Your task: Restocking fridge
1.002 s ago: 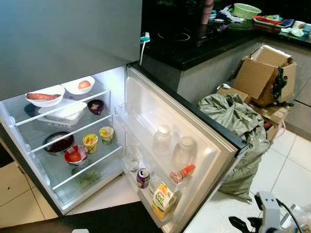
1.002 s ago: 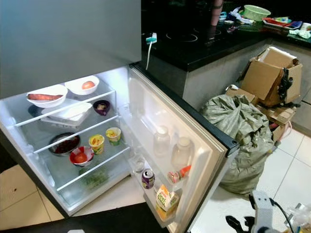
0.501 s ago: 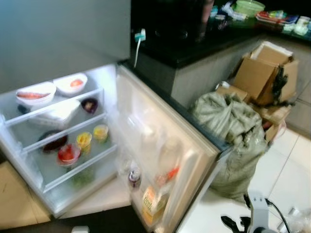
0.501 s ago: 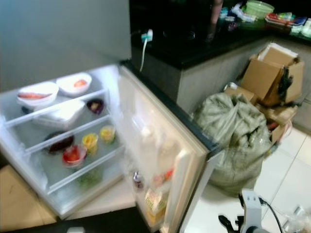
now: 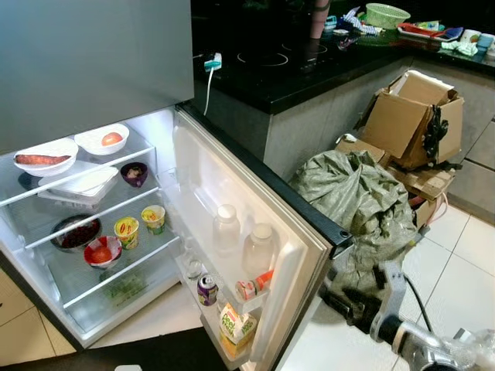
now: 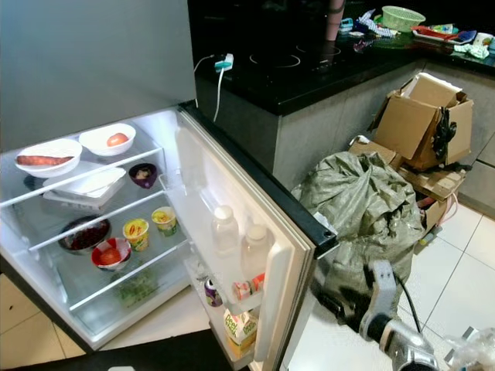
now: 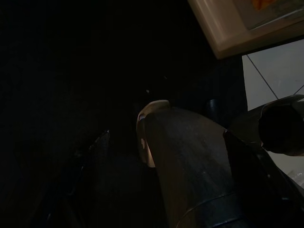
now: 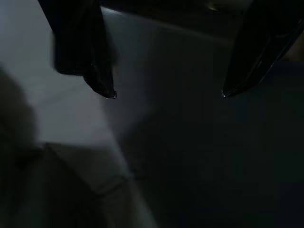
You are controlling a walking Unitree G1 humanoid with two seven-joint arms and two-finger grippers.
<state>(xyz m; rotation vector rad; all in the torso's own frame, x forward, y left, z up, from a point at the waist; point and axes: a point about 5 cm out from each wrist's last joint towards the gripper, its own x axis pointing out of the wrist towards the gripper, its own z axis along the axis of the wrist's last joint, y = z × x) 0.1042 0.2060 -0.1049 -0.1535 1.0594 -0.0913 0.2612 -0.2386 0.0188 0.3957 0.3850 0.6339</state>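
Note:
The fridge stands open, its door [image 5: 232, 185] swung out toward my right. On the lit shelves sit a white bowl with a sweet potato [image 5: 44, 157], a bowl with a round red fruit [image 5: 108, 139], a purple bowl [image 5: 134, 173], two yellow cups [image 5: 126, 229], a red bowl [image 5: 100, 252] and a dark bowl [image 5: 75, 232]. The door rack holds two clear bottles [image 5: 225, 229], a can [image 5: 206, 289], a juice carton [image 5: 236, 325] and an orange-capped bottle [image 5: 255, 284]. My right gripper [image 5: 334, 298] hangs low beside the door's outer edge, open [image 8: 168, 95] and empty. The left wrist view is very dark.
A grey-green sack [image 5: 356, 193] slumps just behind the door, with cardboard boxes [image 5: 410, 116] beyond it. A black counter [image 5: 309, 69] carries a green basket [image 5: 385, 14] and clutter. A white charger [image 5: 211, 62] hangs by the fridge. White floor tiles [image 5: 464, 286] lie to the right.
The camera has shifted, so the whole scene slid left. My right arm has come up and inward, from the bottom right corner to beside the door's outer edge.

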